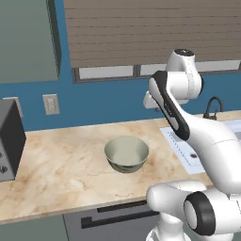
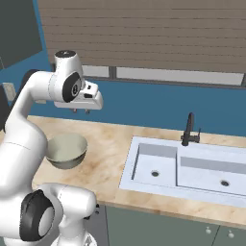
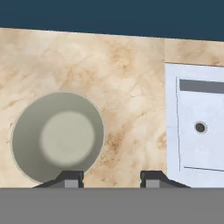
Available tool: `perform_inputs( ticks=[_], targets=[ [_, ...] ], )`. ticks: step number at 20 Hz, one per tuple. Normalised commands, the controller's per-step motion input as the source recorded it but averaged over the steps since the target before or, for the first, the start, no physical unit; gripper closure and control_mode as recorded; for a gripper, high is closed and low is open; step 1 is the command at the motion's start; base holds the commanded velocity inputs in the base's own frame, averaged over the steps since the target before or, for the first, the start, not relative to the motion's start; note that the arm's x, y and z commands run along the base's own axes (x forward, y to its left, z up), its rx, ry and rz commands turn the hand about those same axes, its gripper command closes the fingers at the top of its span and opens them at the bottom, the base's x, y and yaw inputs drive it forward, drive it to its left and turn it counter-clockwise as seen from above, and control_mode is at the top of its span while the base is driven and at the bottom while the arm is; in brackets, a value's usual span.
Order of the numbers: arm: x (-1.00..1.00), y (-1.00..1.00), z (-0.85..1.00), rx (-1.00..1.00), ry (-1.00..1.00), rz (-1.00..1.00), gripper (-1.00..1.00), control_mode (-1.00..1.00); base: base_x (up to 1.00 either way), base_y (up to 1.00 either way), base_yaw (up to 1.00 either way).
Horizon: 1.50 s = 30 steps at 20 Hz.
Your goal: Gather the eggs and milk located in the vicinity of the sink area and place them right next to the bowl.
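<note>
The grey-green bowl (image 1: 126, 154) (image 2: 66, 150) stands on the marble counter left of the white sink (image 2: 192, 168) (image 1: 181, 143). My gripper (image 2: 80, 111) (image 3: 111, 177) hangs high above the counter, between bowl and sink, pointing down. Its fingertips (image 3: 70, 178) stand apart with nothing between them, so it is open. In the hand view the bowl (image 3: 57, 136) lies at lower left and the left basin of the sink (image 3: 197, 127), with its drain, at right. The eggs and the milk are out of view.
A thin black faucet (image 2: 190, 129) (image 1: 212, 107) rises behind the sink. A dark appliance (image 1: 9, 141) sits at the counter's left end, under a wall outlet (image 1: 51, 104). Bare marble (image 3: 131, 87) lies between bowl and sink. The blue wall and a window run behind.
</note>
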Motion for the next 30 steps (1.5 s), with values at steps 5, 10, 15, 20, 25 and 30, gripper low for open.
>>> perform_inputs(
  ticks=[5,10,15,20,25,30],
  targets=[
    [0.0,0.0,0.0,0.0,0.0,0.0,-1.0,1.0,0.0,-0.01,0.0],
    [0.0,0.0,0.0,0.0,0.0,0.0,-1.0,1.0,-0.03,-0.46,0.01],
    [0.0,0.0,0.0,0.0,0.0,0.0,-1.0,1.0,-0.04,-0.69,0.0],
    [0.0,0.0,0.0,0.0,0.0,0.0,-1.0,1.0,-0.02,-0.68,0.0],
    [0.0,0.0,0.0,0.0,0.0,0.0,-1.0,1.0,-0.01,-0.72,0.0],
    [0.0,0.0,0.0,0.0,0.0,0.0,-1.0,1.0,0.0,-0.74,0.0]
  ],
)
